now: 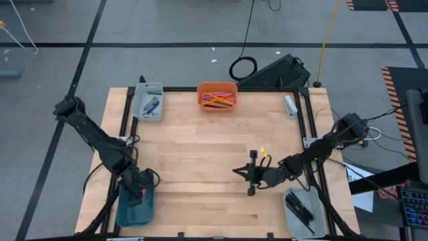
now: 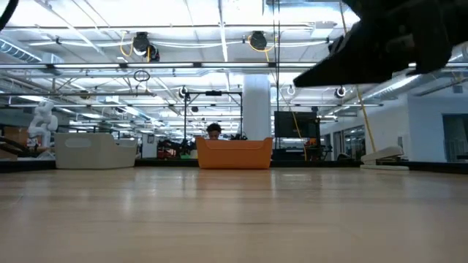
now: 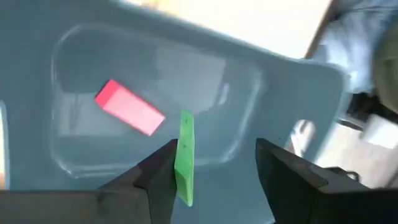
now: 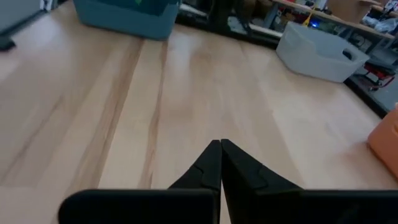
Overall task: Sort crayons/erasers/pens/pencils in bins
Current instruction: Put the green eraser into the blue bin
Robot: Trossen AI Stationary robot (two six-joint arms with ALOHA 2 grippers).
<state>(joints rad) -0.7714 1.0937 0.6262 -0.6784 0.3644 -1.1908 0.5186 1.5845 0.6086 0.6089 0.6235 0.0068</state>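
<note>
The sorting is judged to be almost finished, because no loose item is seen on the bare wooden table (image 1: 200, 167). Taking the orange bin (image 1: 217, 96) at the far edge as the landmark, the bright pencils (image 1: 219, 100) are found inside it. The pale grey bin (image 1: 148, 101) just left of it holds a few short bluish and dark sticks, probably the crayons (image 1: 152, 105). The black pens (image 1: 300, 207) are collected in the second pale bin (image 1: 305, 212), which stands well apart from the orange bin, at the near right corner. The teal bin (image 3: 155, 74), at the near left corner straight across from the pen bin, already contains the pink eraser (image 3: 129, 115). The left gripper (image 3: 214, 177) is held directly over this teal bin with its fingers spread apart, and the green eraser (image 3: 185, 157) is seen on edge beside one finger; whether it is touched by that finger or already free cannot be told. The right gripper (image 4: 220, 165) is placed above the table between the orange bin and the pen bin, its fingers pressed together on nothing. Only the settling of the green eraser appears to be left.
</note>
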